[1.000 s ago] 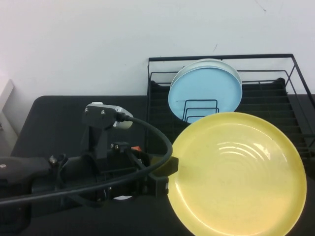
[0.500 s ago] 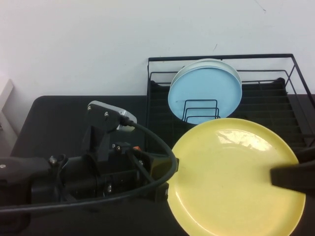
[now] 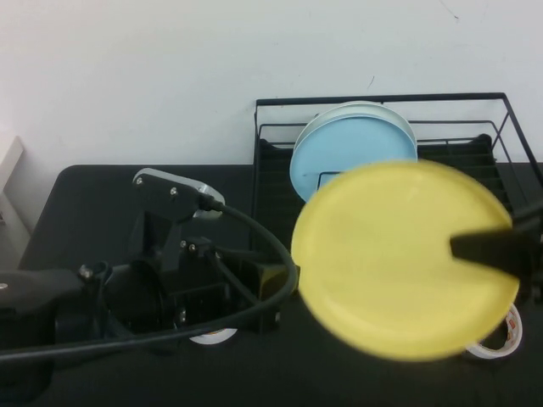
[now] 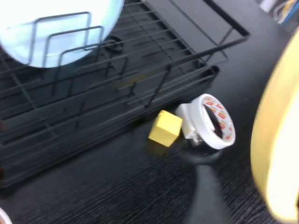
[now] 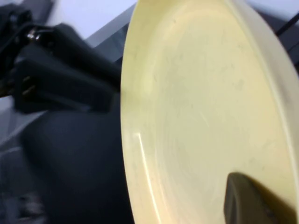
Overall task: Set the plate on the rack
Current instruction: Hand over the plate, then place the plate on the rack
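Observation:
The yellow plate [image 3: 399, 259] is held in the air, tilted up on edge, in front of the black wire rack [image 3: 382, 99]. My right gripper [image 3: 462, 248] reaches in from the right and is shut on the plate's right rim. In the right wrist view one dark finger [image 5: 247, 200] lies on the plate's face [image 5: 196, 107]. My left gripper [image 3: 282, 287] is at the plate's left edge, open and apart from it. The plate shows at the side of the left wrist view [image 4: 275, 135].
A light blue plate [image 3: 352, 157] and a whitish plate [image 3: 400, 116] stand in the rack's dividers. A tape roll [image 4: 212, 122] and a small yellow cube [image 4: 164, 127] lie on the black table beside the rack [image 4: 140, 70]. Another tape roll [image 3: 501, 339] lies front left.
The right gripper came in and took hold of the plate's right rim. The plate has shifted and tilted toward the rack. The left gripper let go and drew back slightly left.

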Available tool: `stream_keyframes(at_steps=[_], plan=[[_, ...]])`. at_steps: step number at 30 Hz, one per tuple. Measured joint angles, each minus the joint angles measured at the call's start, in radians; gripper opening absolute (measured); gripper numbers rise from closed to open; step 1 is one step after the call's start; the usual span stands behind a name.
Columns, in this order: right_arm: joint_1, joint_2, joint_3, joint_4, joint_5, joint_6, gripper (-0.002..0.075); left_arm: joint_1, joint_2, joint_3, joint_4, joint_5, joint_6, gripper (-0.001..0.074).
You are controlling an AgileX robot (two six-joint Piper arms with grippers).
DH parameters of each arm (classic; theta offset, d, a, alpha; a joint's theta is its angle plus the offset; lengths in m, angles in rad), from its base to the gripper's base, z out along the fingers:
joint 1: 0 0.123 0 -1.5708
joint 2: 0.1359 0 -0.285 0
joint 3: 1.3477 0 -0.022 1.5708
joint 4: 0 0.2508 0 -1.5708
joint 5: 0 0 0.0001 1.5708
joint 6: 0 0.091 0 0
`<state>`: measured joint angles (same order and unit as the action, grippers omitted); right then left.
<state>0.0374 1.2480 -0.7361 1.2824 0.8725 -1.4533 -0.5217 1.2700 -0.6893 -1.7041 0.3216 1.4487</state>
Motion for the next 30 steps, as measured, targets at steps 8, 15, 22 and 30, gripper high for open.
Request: stream_keyframes(at_steps=[8, 15, 22, 30], plan=[[0.000, 0.108, -0.250, -0.099, -0.025, -0.078, 0.0125, 0.000, -0.031, 0.000, -0.001, -0.051, -0.049, 0.0461], [0.000, 0.319, -0.512, -0.162, 0.043, -0.252, 0.0125, 0.000, -0.166, 0.039, 0.008, -0.346, -0.175, 0.0083], [0.000, 0.458, -0.698, -0.152, 0.044, -0.427, 0.0125, 0.000, -0.364, 0.197, -0.033, -0.507, -0.087, 0.0004], [0.000, 0.600, -0.827, -0.128, 0.015, -0.546, 0.0125, 0.000, -0.592, 0.389, -0.039, -0.353, -0.233, 0.0000]])
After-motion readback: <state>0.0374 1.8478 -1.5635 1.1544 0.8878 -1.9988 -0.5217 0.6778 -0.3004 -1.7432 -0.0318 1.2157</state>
